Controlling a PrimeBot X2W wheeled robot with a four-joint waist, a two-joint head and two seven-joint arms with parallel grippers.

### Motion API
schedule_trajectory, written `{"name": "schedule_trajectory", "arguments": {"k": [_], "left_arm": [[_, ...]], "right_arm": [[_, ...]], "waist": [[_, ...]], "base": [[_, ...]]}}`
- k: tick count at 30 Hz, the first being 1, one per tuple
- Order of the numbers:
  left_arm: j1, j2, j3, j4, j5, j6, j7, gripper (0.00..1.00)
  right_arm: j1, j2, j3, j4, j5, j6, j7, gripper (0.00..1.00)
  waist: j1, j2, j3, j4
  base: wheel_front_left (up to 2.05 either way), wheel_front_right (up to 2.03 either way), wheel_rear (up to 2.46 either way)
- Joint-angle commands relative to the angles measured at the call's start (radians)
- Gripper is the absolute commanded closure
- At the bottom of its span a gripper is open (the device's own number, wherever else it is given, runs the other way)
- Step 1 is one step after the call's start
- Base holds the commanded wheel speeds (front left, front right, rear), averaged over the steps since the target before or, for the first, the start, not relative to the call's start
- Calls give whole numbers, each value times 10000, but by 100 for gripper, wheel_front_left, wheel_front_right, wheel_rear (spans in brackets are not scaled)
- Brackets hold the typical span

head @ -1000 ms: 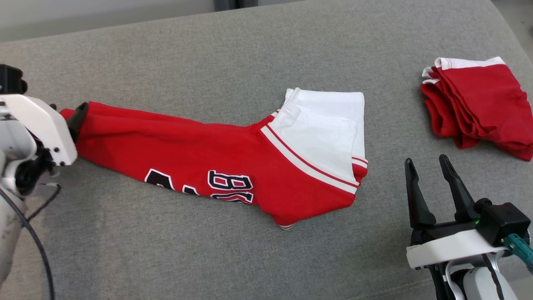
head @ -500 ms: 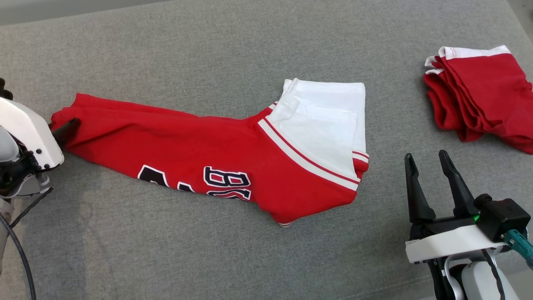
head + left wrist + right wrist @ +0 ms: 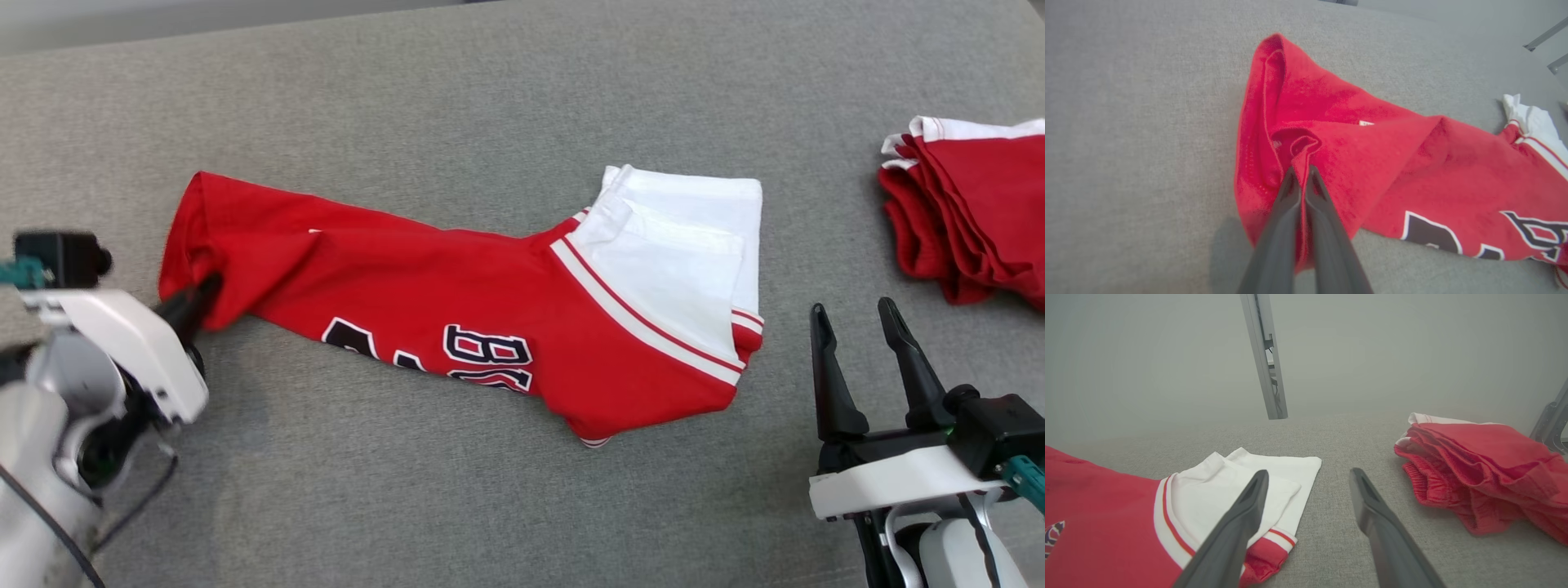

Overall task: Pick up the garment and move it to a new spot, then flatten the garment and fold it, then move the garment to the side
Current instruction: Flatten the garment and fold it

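Note:
The garment (image 3: 424, 302) is a red jersey with white sleeves and dark lettering, lying folded lengthwise across the grey cushion. My left gripper (image 3: 200, 296) is shut on the garment's left end; in the left wrist view its fingers (image 3: 1290, 192) pinch a raised fold of red cloth (image 3: 1306, 147). My right gripper (image 3: 857, 327) stands open at the lower right, a little right of the white sleeve (image 3: 678, 245), touching nothing. From the right wrist, the sleeve (image 3: 1249, 477) lies just left of the open fingers (image 3: 1363, 494).
A second folded red garment with white trim (image 3: 971, 196) lies at the far right edge, seen also from the right wrist (image 3: 1482, 469). The grey cushion (image 3: 490, 506) spreads wide around the jersey. A metal post (image 3: 1263, 355) stands behind the cushion.
The left gripper has gone from open to shut on the garment's left end, bunching the cloth there. The head camera has shifted. The right gripper stays open.

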Motion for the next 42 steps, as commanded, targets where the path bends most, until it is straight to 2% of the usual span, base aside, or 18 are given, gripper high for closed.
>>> {"name": "schedule_trajectory", "arguments": {"k": [1,9,13,17,18,19,20,25,29,32,38,42], "left_arm": [[604,24,22,-420,82,120,-351,100],[2975,-120,-16,-2285,289,656,-1762,100],[3881,0,183,-2746,407,883,-2524,100],[4344,-154,263,-2580,127,885,-2777,100],[4434,-232,267,-2503,58,894,-2792,88],[4424,-297,345,-2426,51,1004,-2940,36],[4424,-372,393,-2340,-6,1042,-3025,0],[4327,-621,684,-2144,175,1510,-3719,0],[4250,-705,1161,-2205,644,2412,-4729,0],[4198,-813,1277,-2515,991,2906,-5148,0],[4005,-794,1267,-3507,2065,3788,-5521,0],[3959,-777,1101,-4150,2742,4123,-5611,0]], "right_arm": [[117,-50,-86,-86,-112,3,90,0],[480,-50,-424,-592,-390,3,547,0],[671,-47,-444,-877,-437,3,844,0],[779,-50,-526,-949,-320,3,891,0],[832,-50,-549,-952,-280,3,885,0],[885,-47,-578,-947,-247,3,881,0],[907,-47,-599,-944,-198,3,870,0],[977,-49,-616,-939,-125,3,841,0],[1033,-50,-691,-945,-99,3,775,0],[1005,-50,-736,-958,-120,3,732,0],[783,-49,-767,-930,-245,3,652,0],[703,-50,-722,-819,-363,3,682,0]], "waist": [[0,0,-142,182],[0,0,-495,745],[0,0,-683,859],[0,0,-809,805],[0,0,-830,792],[0,0,-846,784],[0,0,-865,772],[0,0,-945,716],[0,0,-1077,683],[0,0,-1210,675],[0,0,-1490,680],[0,0,-1749,702]], "base": [[0,0,0],[0,0,0],[0,0,0],[0,0,0],[0,0,0],[0,0,0],[0,0,0],[0,0,0],[0,0,0],[0,0,0],[0,0,0],[0,0,0]]}}
